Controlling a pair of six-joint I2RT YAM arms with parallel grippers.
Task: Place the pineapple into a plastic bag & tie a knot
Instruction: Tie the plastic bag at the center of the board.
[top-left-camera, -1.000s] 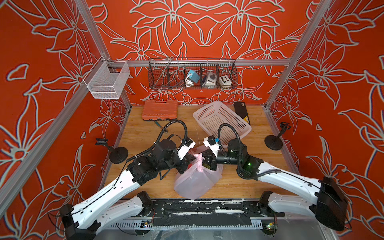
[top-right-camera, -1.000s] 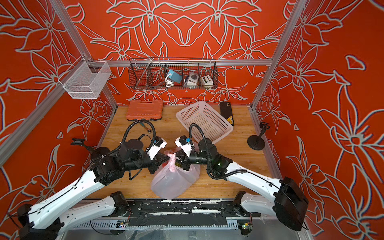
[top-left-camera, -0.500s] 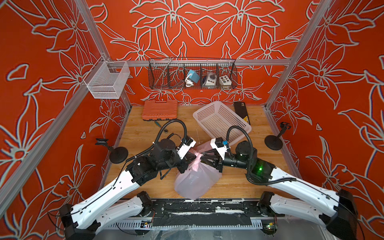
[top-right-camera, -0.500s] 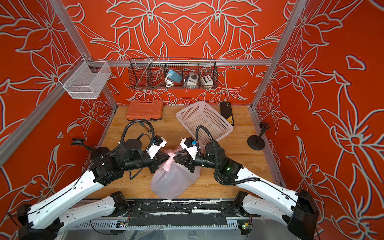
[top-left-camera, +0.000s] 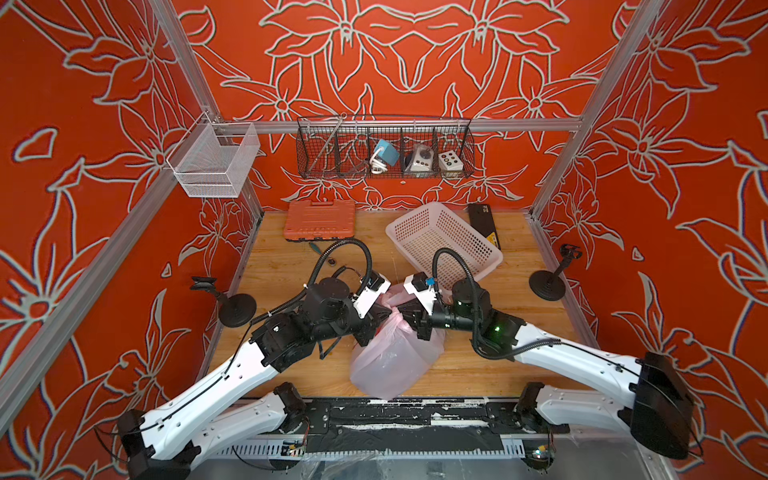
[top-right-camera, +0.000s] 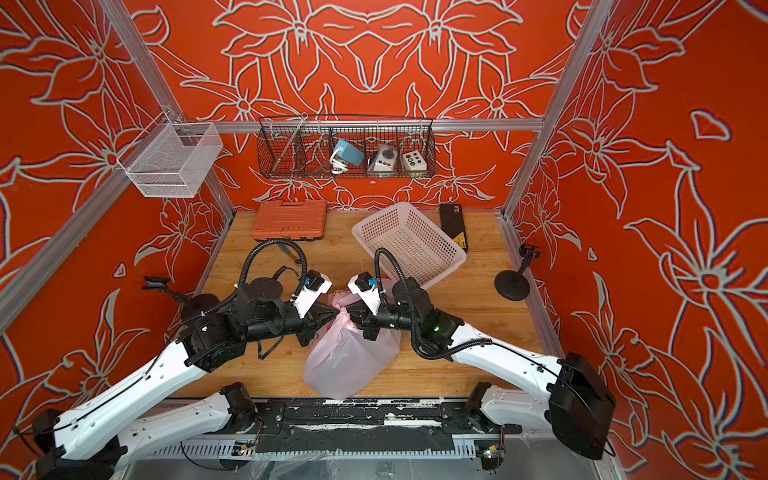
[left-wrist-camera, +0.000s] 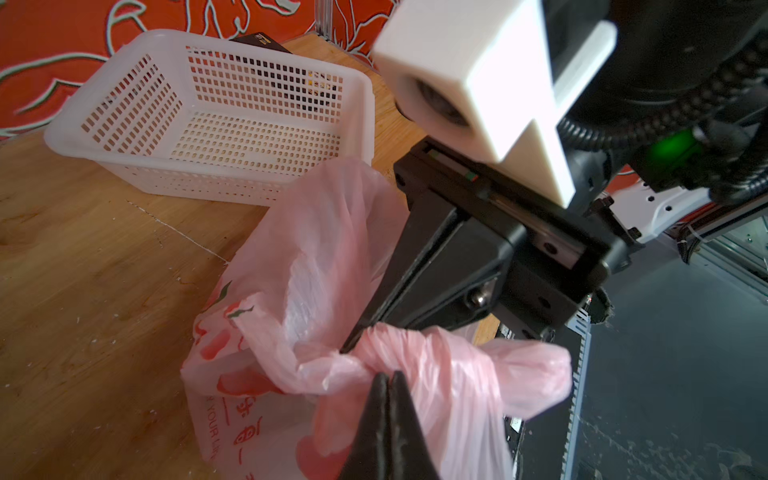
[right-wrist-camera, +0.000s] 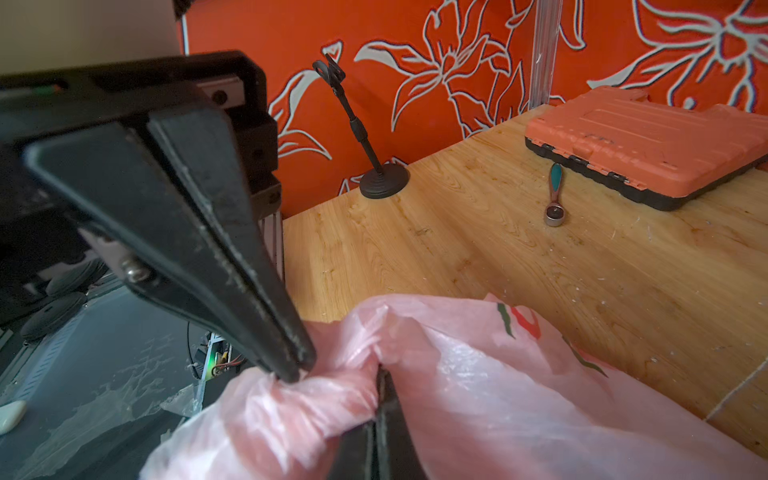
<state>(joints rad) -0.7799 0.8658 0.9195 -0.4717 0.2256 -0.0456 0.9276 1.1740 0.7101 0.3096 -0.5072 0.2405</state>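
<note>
near edge of the table (top-left-camera: 478, 370), lower centre in both top views: plastic bag (top-left-camera: 395, 357), pale pink, bulging. just above it, knot (top-right-camera: 341, 311) of twisted handles. left gripper (left-wrist-camera: 388, 377) and right gripper (right-wrist-camera: 379, 372), tips facing, each pressed together and pinching the plastic bag right beside the knot. further back, upper right of the table: white basket (top-left-camera: 444, 245); upper left: orange toolbox (top-left-camera: 320, 220), by the back wall.

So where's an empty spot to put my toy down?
Bare wood between the basket and the right stand, and between the case and the left stand. Crowded in the middle: the left pincer and right pincer grip the bag.
</note>
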